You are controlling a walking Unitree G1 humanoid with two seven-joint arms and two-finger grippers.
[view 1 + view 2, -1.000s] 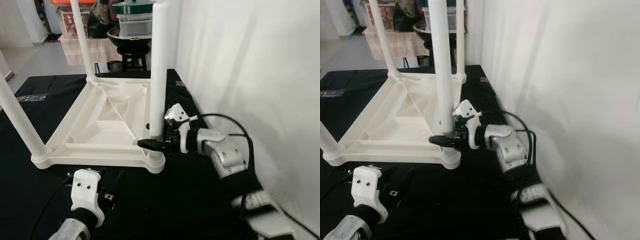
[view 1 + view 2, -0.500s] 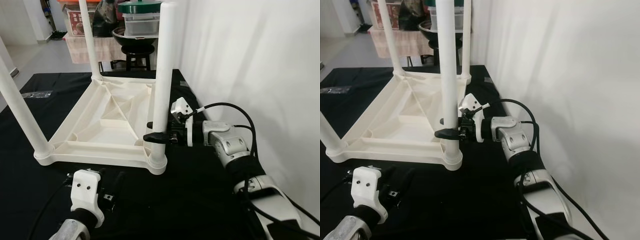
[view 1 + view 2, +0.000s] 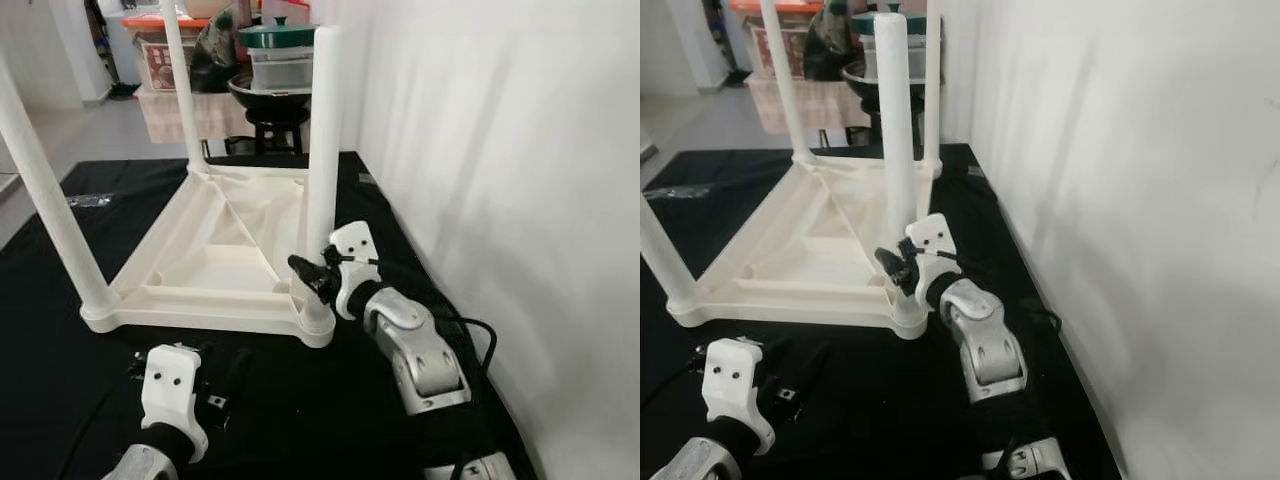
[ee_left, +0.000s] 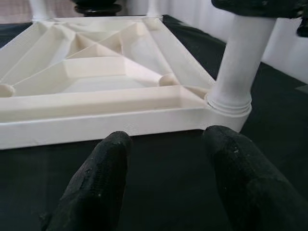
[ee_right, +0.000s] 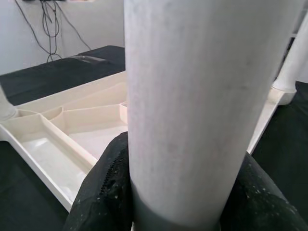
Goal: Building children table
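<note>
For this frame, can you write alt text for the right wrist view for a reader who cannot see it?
A thick white table leg stands close up, the right gripper closed around it with a black finger on each side. Behind lies the ribbed underside of the upturned white tabletop on a black cloth.

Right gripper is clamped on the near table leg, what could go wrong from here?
1. The right gripper grips the near leg low, just above its socket; a sideways pull might tilt the leg or drag the upturned table top across the black mat.
2. The white wall is close beside the right arm, leaving little room to swing.
3. The left gripper, open near the table edge, could bump it.
</note>
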